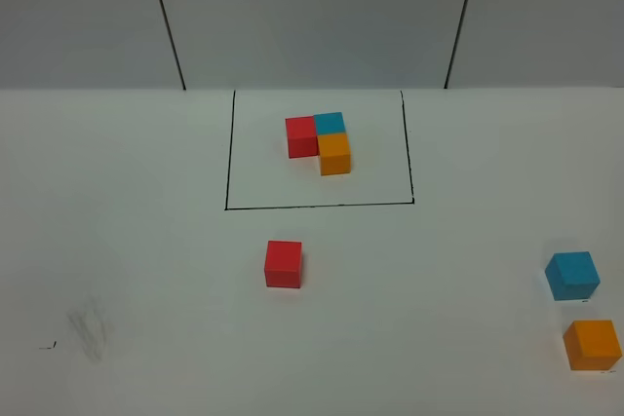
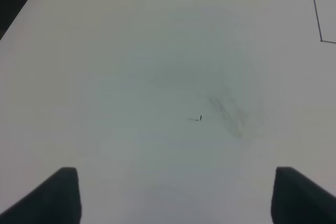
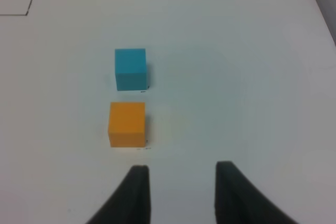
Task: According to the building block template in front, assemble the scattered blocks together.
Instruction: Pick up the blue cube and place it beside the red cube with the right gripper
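Red cube (image 1: 283, 264): loose on the table (image 1: 146, 241), just in front of the black outline (image 1: 227, 158), well apart from the other 2.
Blue cube (image 1: 572, 275): loose at the far right of the exterior high view, touching nothing.
Orange cube (image 1: 592, 345): just in front of the blue cube, a gap between them.
Template (image 1: 319, 142): 3 joined cubes inside the outline; red and blue side by side, orange in front of blue.
Left pincer (image 2: 175, 174): jaws spread wide, empty, over bare table.
Right pincer (image 3: 182, 169): jaws parted, empty, near the orange cube, not touching it.
Progress: judged 0 of 3 joined; no 2 loose cubes touch, so all gathering and fitting is left.
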Tool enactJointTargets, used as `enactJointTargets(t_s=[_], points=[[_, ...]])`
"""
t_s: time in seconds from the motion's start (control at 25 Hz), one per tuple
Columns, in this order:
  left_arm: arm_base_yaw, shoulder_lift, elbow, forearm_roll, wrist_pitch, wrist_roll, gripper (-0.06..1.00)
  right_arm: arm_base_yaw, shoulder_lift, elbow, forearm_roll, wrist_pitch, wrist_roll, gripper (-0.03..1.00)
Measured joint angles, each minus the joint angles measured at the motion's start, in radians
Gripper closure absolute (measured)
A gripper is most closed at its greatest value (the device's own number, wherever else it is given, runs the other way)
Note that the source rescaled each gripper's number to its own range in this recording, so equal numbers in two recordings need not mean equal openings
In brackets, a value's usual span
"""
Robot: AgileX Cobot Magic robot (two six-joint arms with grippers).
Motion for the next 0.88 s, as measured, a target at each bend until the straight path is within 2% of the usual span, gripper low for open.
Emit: enactJointTargets(t_s=[0.88], points=[[0.001,0.0,0.0,0.0,0.0,0.0,-0.05,0.0,0.0,0.0,0.0,0.0,0.0,0.97]])
